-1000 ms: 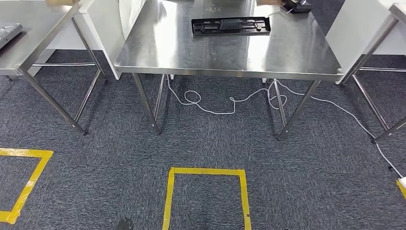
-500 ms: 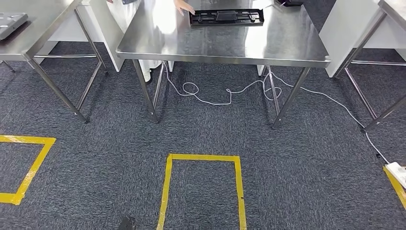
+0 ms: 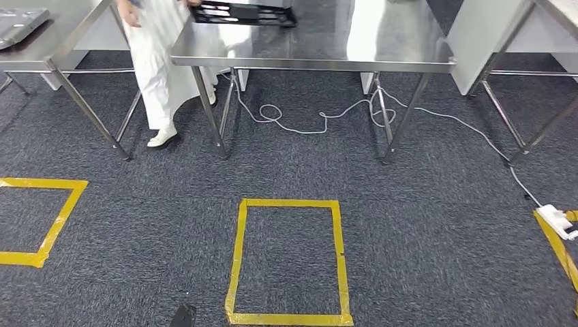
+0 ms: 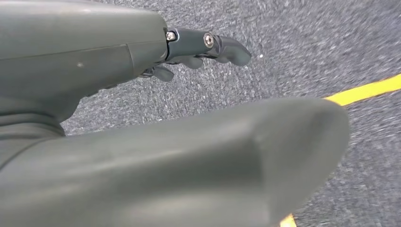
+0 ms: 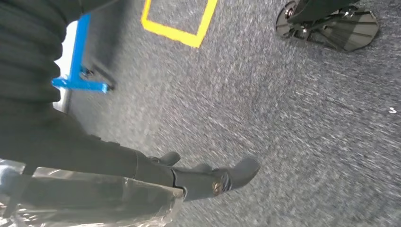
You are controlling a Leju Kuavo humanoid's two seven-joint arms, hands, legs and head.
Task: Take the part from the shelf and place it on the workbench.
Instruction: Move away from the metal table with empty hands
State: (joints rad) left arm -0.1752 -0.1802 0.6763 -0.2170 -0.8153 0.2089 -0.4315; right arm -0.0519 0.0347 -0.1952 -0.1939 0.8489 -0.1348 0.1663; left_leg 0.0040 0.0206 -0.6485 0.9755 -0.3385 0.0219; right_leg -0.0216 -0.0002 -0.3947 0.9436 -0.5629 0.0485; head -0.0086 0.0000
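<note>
Black part on steel workbench — no legible markings

Light was bright and even from overhead. The steel workbench carried white glare patches and soft reflections, with faint shadow under it on the carpet. The head view was sharp, its edges slightly bowed. Both wrist views were smeared by motion blur, and the left hand was out of focus.

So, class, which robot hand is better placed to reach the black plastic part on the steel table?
Left, marginally: the black part sits toward the steel table's left end. The left hand and right hand both hang empty over carpet.
</note>
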